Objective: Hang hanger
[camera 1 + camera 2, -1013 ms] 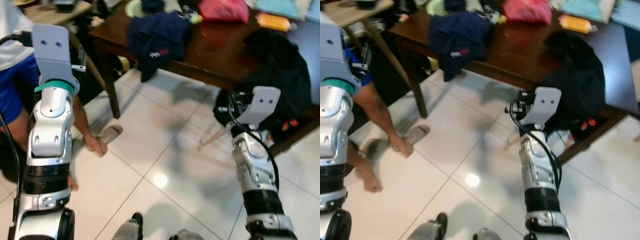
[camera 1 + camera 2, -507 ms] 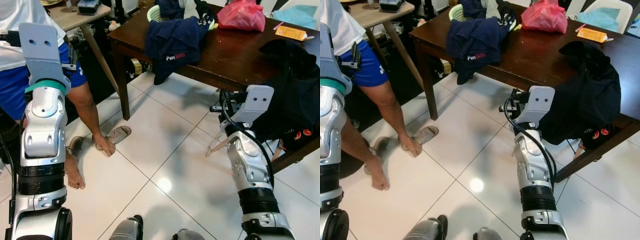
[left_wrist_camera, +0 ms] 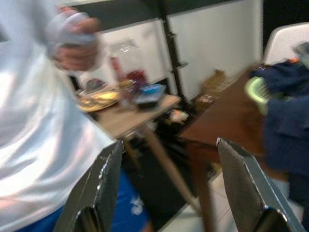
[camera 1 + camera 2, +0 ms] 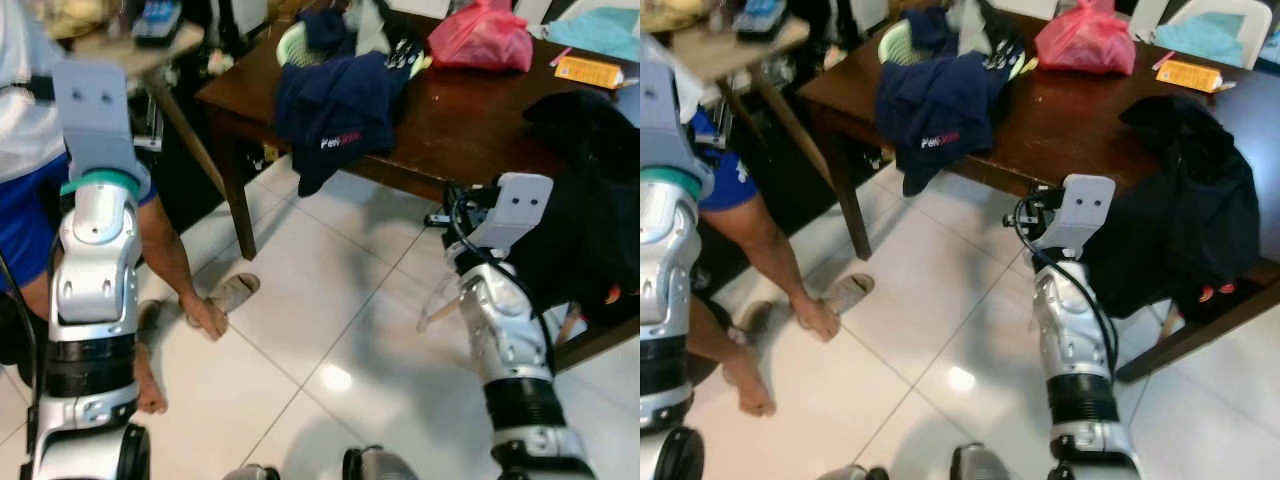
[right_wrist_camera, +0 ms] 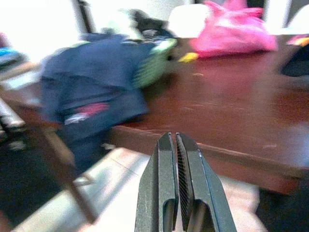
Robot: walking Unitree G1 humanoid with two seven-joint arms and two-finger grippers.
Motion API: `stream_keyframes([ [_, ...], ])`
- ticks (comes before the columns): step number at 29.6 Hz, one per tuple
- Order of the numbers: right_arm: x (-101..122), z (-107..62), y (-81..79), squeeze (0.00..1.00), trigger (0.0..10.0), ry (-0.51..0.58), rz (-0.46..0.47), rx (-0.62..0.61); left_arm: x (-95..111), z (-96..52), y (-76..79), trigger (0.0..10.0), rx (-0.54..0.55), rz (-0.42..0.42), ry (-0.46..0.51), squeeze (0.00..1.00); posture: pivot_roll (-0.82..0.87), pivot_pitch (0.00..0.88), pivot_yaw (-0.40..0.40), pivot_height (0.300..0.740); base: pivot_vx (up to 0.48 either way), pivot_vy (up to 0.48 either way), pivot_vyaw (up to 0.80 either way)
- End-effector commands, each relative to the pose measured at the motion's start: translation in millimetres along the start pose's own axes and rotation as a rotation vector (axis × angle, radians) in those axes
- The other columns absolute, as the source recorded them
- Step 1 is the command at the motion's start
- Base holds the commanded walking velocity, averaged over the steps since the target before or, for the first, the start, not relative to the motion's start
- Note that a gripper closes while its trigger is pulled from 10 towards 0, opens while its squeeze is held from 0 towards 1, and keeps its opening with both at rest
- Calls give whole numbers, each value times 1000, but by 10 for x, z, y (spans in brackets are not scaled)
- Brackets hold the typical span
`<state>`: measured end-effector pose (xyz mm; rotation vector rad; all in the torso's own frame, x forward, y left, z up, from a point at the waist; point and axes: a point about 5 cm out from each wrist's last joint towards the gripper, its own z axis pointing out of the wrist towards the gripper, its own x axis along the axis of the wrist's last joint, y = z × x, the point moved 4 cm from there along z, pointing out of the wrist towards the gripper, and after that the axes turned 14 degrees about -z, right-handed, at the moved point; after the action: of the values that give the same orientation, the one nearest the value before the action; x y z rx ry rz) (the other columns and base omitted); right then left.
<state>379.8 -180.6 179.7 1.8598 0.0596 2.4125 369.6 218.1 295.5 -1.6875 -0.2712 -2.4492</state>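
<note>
Left end effector (image 3: 169, 145): fingers spread wide, empty, raised toward a person (image 3: 34, 145) in a white shirt. Right end effector (image 5: 175, 138): fingers pressed together with nothing visible between them, level with the near edge of the dark desk (image 4: 470, 110), where a navy garment (image 4: 335, 110) drapes over. Hanger: only a pale, blurred hanger-like piece (image 4: 437, 308) on the floor below the desk's near edge, beside the right arm; identity uncertain.
</note>
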Motion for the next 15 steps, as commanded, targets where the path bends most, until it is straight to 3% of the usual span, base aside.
stream_keyframes([
  [1,-39,-12,18,0,10000,-17,9,-12,-2,-10,-24,10000,6,2,-2,0,15,56,25,740,428,0,-800],
  [3,-38,-12,23,0,10000,-16,9,-15,5,-11,-21,10000,5,2,0,0,16,54,25,740,428,0,-750],
  [15,-27,11,73,0,10000,-17,-11,-47,21,-12,-19,10000,0,0,5,0,21,46,21,740,428,0,0],
])
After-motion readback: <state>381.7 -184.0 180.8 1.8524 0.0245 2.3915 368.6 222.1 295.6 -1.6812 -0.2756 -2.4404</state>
